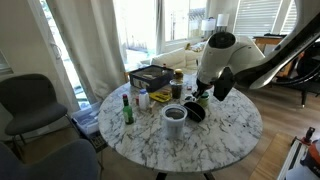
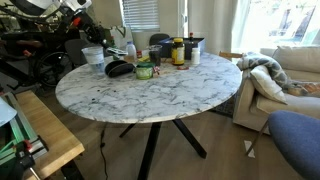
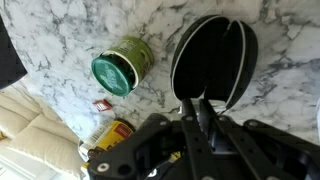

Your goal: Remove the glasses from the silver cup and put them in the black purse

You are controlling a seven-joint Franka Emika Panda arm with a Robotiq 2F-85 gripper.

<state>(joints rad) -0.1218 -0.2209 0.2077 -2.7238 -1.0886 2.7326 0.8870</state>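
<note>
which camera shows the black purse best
The wrist view: the black purse appears large and from above, its oval outline clear beside the green-lidded jar. In both exterior views the black purse is only a small dark shape.

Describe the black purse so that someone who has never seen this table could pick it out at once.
Find the round marble table and the cluster of things near one edge. Between the silver cup and the short green-lidded jar lies the black purse. Unlike those upright containers, it is a low, soft, black oval.
</note>
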